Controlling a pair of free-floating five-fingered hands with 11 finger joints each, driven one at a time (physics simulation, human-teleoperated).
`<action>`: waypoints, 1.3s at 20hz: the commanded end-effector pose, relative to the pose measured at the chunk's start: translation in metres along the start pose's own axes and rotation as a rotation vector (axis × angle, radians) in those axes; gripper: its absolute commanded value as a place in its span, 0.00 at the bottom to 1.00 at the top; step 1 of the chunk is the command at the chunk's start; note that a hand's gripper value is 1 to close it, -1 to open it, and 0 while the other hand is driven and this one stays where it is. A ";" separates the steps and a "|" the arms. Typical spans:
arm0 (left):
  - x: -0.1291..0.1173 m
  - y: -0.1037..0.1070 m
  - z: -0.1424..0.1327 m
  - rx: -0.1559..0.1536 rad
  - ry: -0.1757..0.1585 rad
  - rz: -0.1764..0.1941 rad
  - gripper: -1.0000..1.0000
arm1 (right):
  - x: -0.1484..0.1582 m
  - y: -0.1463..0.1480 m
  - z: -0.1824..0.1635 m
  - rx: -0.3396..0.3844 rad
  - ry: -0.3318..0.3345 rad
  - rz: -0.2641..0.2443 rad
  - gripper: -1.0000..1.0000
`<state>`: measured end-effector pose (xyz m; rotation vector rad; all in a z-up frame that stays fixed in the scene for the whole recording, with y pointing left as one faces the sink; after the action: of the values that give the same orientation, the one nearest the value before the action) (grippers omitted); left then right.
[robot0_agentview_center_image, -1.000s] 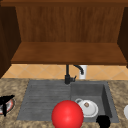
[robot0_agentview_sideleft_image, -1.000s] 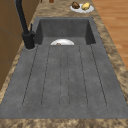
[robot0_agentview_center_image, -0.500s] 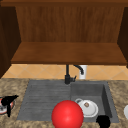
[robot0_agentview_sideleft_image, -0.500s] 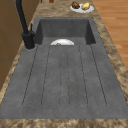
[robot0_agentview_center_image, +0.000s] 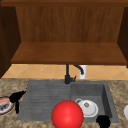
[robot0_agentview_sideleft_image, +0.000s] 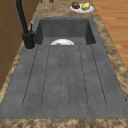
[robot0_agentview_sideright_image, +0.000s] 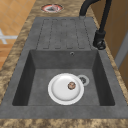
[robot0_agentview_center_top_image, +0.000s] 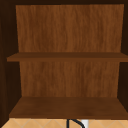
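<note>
Front view: left hand (robot0_agentview_center_image: 15, 98), fingers loose, beside round red-rimmed plate (robot0_agentview_center_image: 5, 105); right hand (robot0_agentview_center_image: 103, 121) state unclear.

Open brown wooden wall cabinet (robot0_agentview_center_top_image: 67, 75) with two shelves up top, tan tiled backsplash (robot0_agentview_center_image: 37, 71) below, speckled granite countertop (robot0_agentview_sideleft_image: 110, 53), orange wood floor (robot0_agentview_sideleft_image: 112, 22).

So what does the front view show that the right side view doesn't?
Front view alone: the left hand beside a red-rimmed plate on the counter, the right hand at the sink's front edge, a red ball and the wooden shelf. Both: the sink, the black faucet and the white plate in the basin.
</note>
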<state>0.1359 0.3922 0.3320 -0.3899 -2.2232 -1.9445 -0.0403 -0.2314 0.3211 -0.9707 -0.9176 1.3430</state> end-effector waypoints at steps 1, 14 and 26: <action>0.001 0.007 -0.026 -0.049 0.014 -0.068 0.00 | 0.000 0.000 0.000 0.000 0.000 0.000 0.50; 0.021 0.008 -0.109 -0.058 0.028 -0.074 0.00 | 0.000 0.000 0.000 0.000 0.000 0.000 0.50; 0.036 -0.001 -0.195 -0.062 0.027 -0.090 0.00 | 0.000 0.000 0.000 0.000 0.000 0.000 0.50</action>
<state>0.0965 0.2228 0.3670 -0.3244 -2.2139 -2.0001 -0.0403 -0.2314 0.3211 -0.9707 -0.9176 1.3430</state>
